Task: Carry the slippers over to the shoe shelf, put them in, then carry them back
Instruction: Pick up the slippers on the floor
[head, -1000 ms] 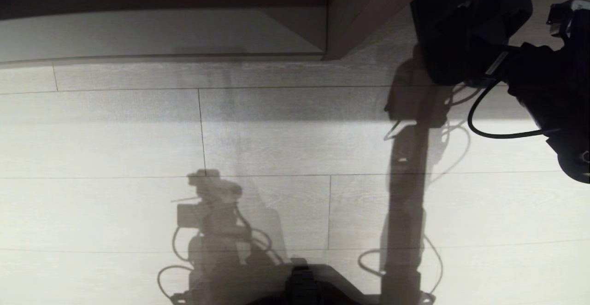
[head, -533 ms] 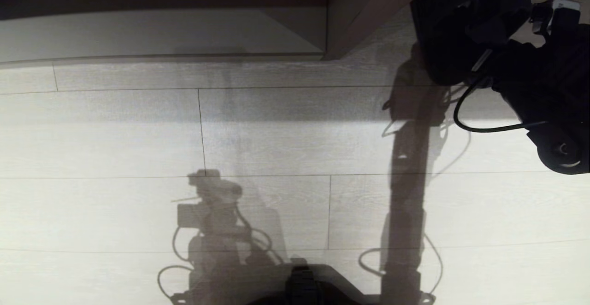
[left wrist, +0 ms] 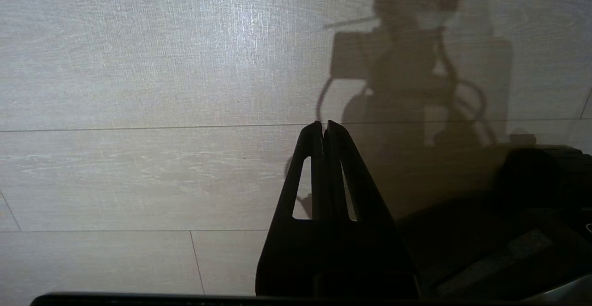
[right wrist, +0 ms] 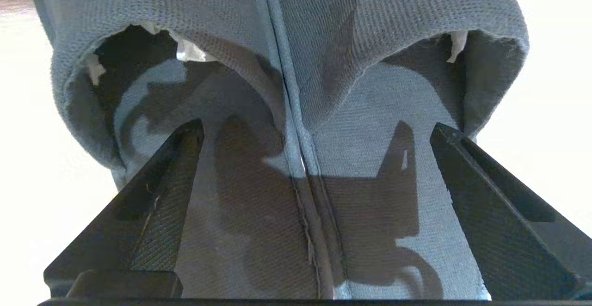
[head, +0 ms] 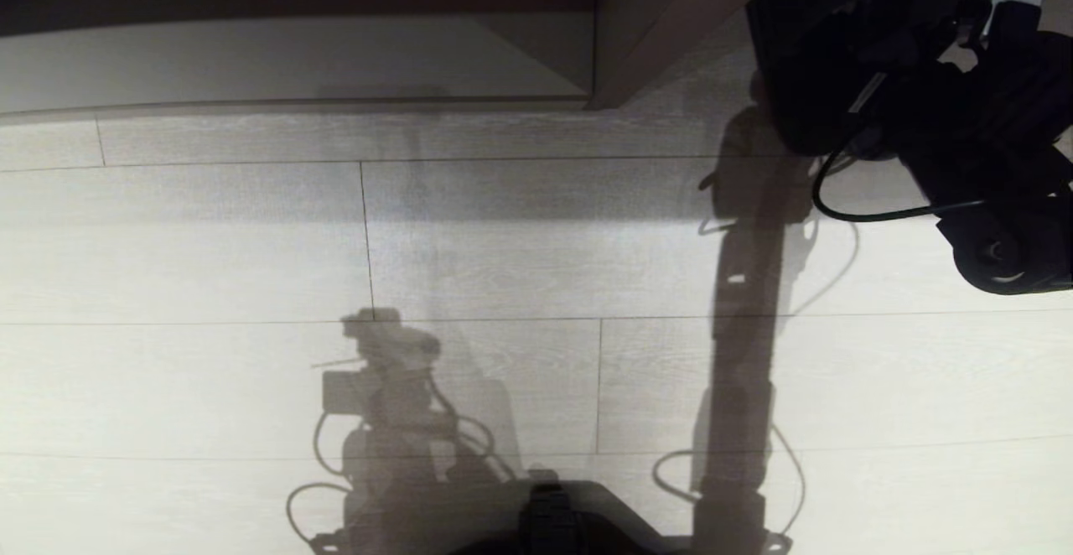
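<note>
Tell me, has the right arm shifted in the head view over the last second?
Yes. The black right arm has slid up and leftward toward the taupe wood-grain shelf panel; the pale floor's plank seams stay put.

The slippers (right wrist: 296,88) are slate grey-blue knit with a fine woven texture. Below them, the floor (head: 503,270) is pale grey wood-grain planking, and beside it the shoe shelf (head: 637,44) is taupe.

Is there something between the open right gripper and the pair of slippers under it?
Nothing visible. The right gripper is open directly over the slippers, which lie side by side, one finger over each.
</note>
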Motion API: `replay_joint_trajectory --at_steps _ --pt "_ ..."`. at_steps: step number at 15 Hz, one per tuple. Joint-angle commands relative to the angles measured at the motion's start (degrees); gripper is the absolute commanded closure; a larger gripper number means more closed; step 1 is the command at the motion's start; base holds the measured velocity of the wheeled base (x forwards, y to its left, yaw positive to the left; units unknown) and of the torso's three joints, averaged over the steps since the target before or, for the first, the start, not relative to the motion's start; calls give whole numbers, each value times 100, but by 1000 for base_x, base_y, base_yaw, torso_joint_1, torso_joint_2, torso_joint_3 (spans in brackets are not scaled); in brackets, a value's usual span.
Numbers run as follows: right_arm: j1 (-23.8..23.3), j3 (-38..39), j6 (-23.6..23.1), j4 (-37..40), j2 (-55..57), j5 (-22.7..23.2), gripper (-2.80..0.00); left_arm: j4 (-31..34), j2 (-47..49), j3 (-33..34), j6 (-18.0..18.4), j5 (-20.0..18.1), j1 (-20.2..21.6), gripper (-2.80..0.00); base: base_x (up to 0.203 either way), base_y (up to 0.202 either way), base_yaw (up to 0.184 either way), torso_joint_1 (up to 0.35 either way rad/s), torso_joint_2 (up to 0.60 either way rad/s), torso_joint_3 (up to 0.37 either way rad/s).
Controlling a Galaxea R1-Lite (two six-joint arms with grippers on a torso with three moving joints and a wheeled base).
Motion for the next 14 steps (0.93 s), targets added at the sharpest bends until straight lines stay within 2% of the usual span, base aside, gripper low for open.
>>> replay_joint_trajectory --at_steps 1,14 --pt "3 -169 -9 -35 103 -7 -280 0 0 7 0 3 2 0 0 0 0 0 0 0" --pt "-68 -975 -44 -60 613 6 -280 0 0 -1 0 3 2 0 0 0 0 0 0 0"
